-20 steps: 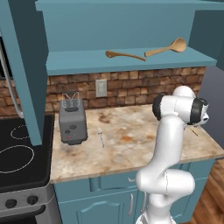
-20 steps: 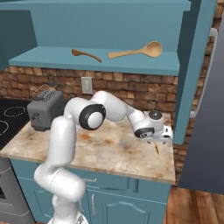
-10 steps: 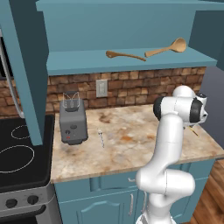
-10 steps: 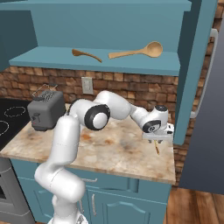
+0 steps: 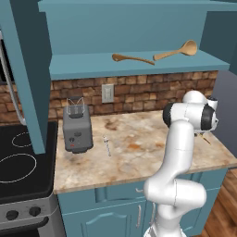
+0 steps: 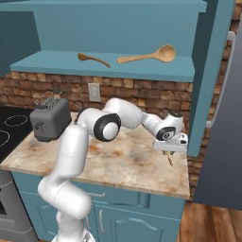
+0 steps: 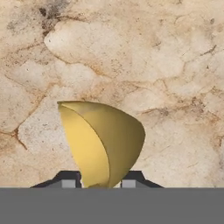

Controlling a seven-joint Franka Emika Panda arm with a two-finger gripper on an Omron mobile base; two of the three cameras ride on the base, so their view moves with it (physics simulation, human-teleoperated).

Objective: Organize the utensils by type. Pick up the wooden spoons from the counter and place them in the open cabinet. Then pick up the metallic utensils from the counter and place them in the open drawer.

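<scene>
Teal kitchen, marbled desk (image 5: 139,148) up front. Both wooden spoons (image 5: 176,50) already sat on the open cabinet (image 5: 139,65) shelf, so that half looked done. Robot's fingers (image 7: 99,181) were clamped around the yellow-ended utensil (image 7: 103,142) at the desk's right end; a thin silver utensil (image 5: 107,145) waited beside the toaster (image 5: 77,127).
</scene>
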